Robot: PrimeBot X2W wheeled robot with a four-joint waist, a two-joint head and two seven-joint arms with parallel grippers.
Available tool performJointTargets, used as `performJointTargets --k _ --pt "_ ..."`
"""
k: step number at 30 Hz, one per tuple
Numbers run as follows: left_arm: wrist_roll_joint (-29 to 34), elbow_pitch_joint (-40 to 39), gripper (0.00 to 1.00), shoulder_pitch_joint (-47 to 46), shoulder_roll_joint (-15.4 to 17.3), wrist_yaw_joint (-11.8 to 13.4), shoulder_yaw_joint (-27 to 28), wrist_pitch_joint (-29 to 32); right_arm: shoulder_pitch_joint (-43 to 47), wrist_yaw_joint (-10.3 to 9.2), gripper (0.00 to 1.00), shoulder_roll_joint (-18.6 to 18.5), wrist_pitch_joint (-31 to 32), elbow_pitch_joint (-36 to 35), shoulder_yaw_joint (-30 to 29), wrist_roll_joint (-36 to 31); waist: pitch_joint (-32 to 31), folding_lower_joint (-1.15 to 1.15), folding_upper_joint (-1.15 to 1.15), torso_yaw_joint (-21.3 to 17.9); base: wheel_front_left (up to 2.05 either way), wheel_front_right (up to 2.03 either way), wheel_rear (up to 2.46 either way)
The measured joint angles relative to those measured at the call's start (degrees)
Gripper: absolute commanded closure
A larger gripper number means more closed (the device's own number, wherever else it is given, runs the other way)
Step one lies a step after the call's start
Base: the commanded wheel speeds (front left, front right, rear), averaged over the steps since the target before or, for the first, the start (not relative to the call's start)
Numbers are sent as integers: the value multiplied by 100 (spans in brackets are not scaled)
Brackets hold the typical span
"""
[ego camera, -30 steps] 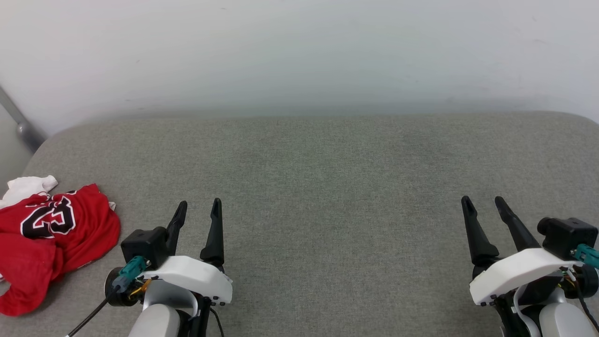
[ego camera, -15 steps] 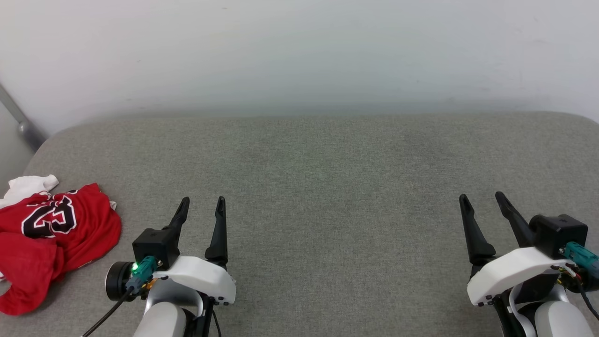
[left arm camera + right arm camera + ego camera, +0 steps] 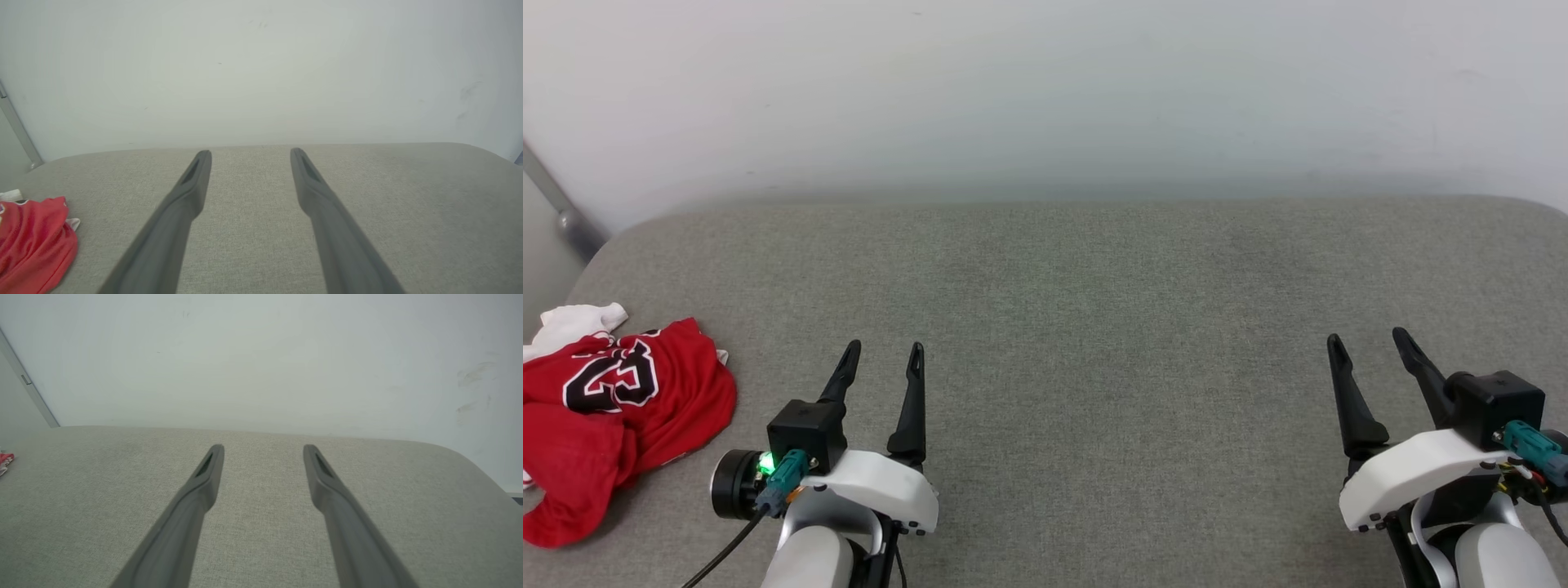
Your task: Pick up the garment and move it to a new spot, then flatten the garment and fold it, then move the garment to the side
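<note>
**A:** Start with the big things. What is in front of the robot?

**B:** A pale wall (image 3: pixel 1045 82) at the back. Below it a grey, cloth-covered counter (image 3: pixel 1094 278) with rounded corners runs the full width of the head view.

**A:** And the garment?

**B:** The garment (image 3: pixel 613 408) lies in a crumpled heap at the counter's left edge, toward the near side. It is red, with the number 23 facing up and a white sleeve (image 3: pixel 576 320) poking out at the far end. The cloth is bunched and lapped over itself, not flat.

**A:** Is either hand on it?

**B:** No. The left hand (image 3: pixel 885 347) is over the counter near the garment, but apart from it. Its two fingers are spread, with nothing between them. The left wrist view agrees: the red cloth sits off to the side of the fingers, not in the gap.

**A:** The other one?

**B:** The right hand (image 3: pixel 1365 335) is well apart from the garment, over the counter's right side. It is also spread and empty, with only grey fabric showing between its fingers.

**A:** So how far along is the job?

**B:** At the very start, I judge. The garment is not yet picked up, so the move to a new spot, the flattening, the folding and the shift to the side all remain. The left hand looks best placed for the first grasp.
</note>
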Motion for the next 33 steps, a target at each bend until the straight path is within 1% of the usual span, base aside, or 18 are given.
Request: performJointTargets --k 2,13,18,33 --pt "9 25 0 -3 -16 -47 14 -18 -1 0 0 8 0 -5 -22 -20 3 0 0 3 0 0 0" --pt "309 203 0 -90 -79 -107 93 -132 -2 0 0 36 -42 -5 -104 -343 28 0 0 23 0 0 0" --pt "388 308 0 -118 -121 -174 125 -172 -2 0 0 41 -53 -8 -118 -512 51 0 0 27 0 0 0" --pt "347 470 0 -166 -166 -201 252 -187 11 0 0 49 -109 18 -141 -501 -7 0 0 61 0 0 0"
